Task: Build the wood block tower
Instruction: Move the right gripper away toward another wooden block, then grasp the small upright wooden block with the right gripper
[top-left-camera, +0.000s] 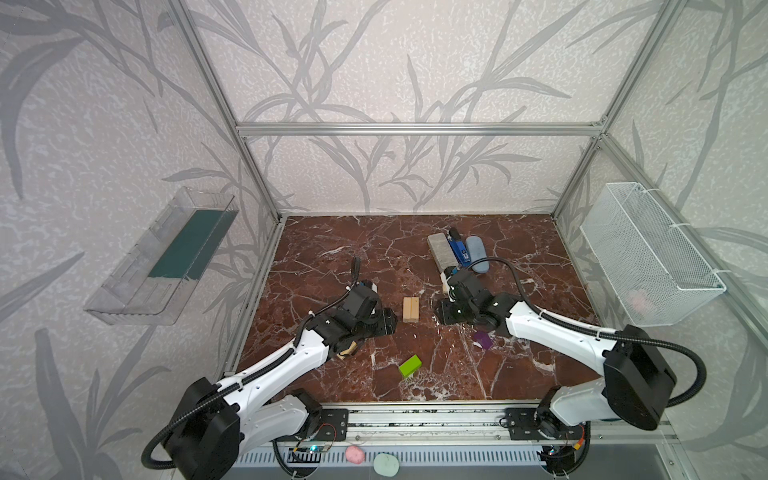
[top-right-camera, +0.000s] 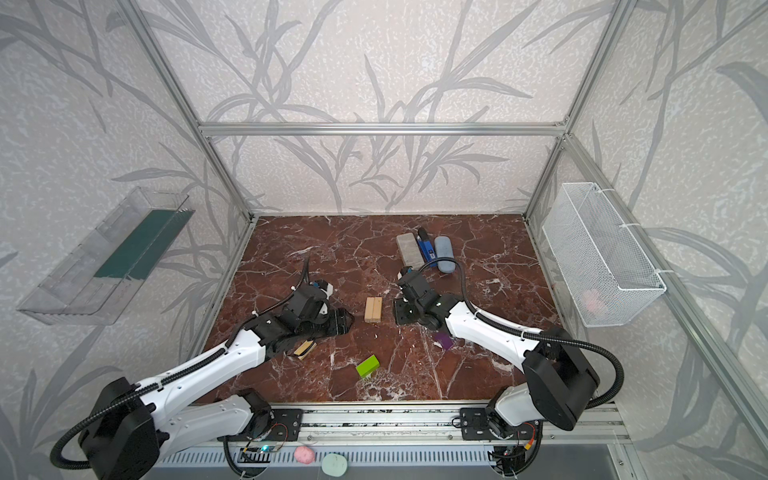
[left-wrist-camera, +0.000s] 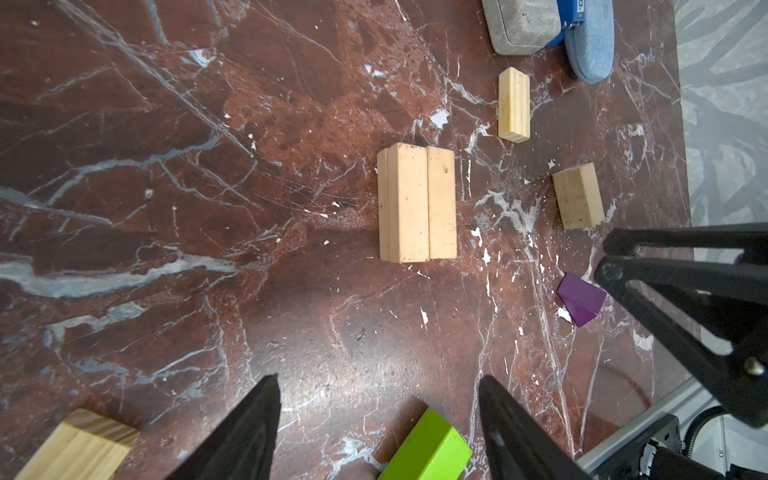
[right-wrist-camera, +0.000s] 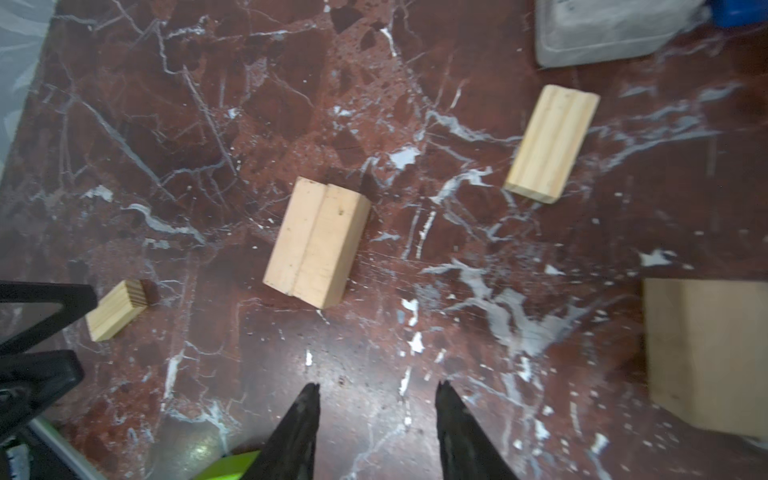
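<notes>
At mid-table two wood blocks are lying side by side and touching, with the left gripper sitting to their left and the right gripper to their right. Before them a lone block is lying near the front rail. Behind the right gripper a slab, a tool and a case are lying in a row, left to right
</notes>
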